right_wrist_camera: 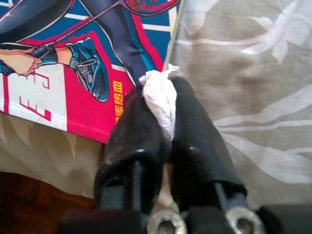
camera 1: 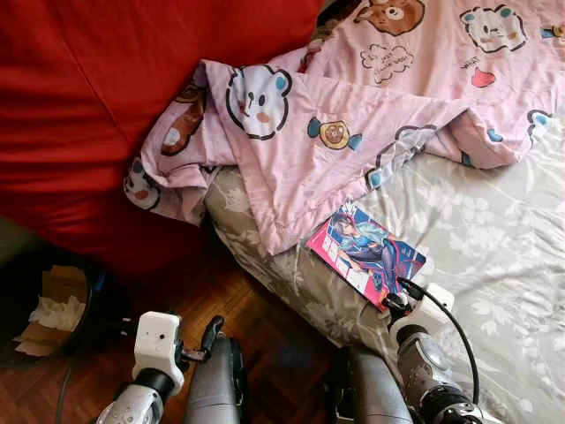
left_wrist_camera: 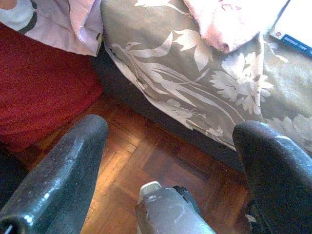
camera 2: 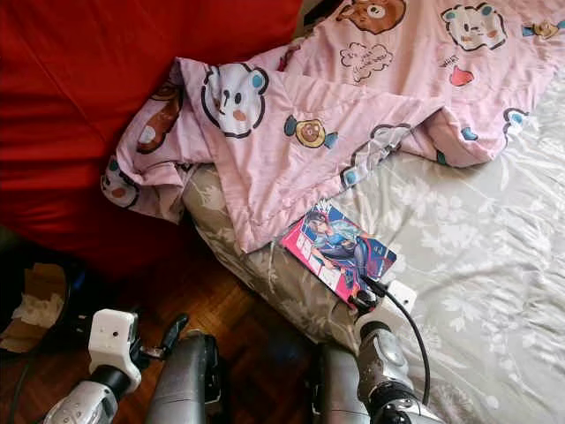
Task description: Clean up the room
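Right wrist view: tissue [right_wrist_camera: 160, 100] between fingers [right_wrist_camera: 141, 131].

right gripper [right_wrist_camera: 161, 105] pinching white tissue [right_wrist_camera: 159, 100] | over magazine [right_wrist_camera: 73, 58] corner | floral sheet [right_wrist_camera: 243, 73]

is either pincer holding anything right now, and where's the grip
The right pincer pinches a white tissue scrap between its fingertips, beside the comic book on the bed. The left pincer is open, holding nothing.

Bright daylight across the bed [camera 1: 494, 238], deep shade over the floor [camera 1: 265, 327], sharp focus throughout
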{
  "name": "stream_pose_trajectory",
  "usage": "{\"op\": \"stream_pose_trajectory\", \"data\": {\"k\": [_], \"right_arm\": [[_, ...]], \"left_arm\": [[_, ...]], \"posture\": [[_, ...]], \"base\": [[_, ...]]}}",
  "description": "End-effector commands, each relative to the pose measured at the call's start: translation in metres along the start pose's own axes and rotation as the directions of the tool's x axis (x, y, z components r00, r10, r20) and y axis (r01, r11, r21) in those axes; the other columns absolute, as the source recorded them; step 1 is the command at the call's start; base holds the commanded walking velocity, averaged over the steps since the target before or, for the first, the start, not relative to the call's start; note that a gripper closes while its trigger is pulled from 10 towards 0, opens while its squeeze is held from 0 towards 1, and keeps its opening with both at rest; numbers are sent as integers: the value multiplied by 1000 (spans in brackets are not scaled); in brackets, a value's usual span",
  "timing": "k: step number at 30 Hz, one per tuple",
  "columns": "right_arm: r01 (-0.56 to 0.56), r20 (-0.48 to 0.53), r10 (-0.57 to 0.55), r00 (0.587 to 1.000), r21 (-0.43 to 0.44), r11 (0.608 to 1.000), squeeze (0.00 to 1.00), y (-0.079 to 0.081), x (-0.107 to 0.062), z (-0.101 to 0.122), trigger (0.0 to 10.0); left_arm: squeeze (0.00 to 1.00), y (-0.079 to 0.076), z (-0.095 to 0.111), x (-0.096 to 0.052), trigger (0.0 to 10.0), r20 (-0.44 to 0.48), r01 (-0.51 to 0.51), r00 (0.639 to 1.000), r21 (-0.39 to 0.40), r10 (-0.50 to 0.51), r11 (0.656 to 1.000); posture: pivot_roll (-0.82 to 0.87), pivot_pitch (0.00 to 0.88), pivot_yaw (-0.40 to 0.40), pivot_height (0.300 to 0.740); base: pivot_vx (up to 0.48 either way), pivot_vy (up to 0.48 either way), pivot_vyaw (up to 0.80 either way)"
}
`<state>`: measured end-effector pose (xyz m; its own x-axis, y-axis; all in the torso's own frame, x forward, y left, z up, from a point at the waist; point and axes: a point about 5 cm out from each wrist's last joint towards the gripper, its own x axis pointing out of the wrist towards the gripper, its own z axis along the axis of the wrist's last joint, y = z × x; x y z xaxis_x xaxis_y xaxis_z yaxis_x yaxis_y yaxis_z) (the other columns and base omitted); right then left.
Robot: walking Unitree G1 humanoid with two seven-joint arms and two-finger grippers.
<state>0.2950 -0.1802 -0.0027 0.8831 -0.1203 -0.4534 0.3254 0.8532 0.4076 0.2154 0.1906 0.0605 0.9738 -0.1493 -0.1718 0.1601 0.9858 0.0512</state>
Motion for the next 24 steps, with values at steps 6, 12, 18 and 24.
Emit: {"op": "stream_pose_trajectory", "data": {"k": [6, 12, 18, 24], "right_arm": [[33, -16, -33, 999, 7, 999, 0, -11, -7, -14, 0], [-1, 134, 5, 991, -30, 1000, 0, -12, -8, 4, 0], [-116, 99, 141, 985, -227, 967, 0, -6, -24, -21, 10000], [-62, -47, 50, 998, -292, 954, 0, -39, -43, -58, 10000]], "left_arm": [[0, 2, -14, 5, 10000, -37, -20, 999, -8, 20, 1000], [0, 4, -16, 20, 10000, -26, -34, 999, -14, 34, 999], [0, 7, -28, 28, 10000, -56, -65, 996, -49, 62, 997], [0, 8, -57, 30, 10000, -159, -104, 983, -98, 88, 990]], "posture": [[20, 262, -1, 640], [-24, 185, -26, 640], [-77, 134, -17, 640], [-96, 79, -18, 640]], "base": [[0, 0, 0], [0, 0, 0], [0, 0, 0], [0, 0, 0]]}}
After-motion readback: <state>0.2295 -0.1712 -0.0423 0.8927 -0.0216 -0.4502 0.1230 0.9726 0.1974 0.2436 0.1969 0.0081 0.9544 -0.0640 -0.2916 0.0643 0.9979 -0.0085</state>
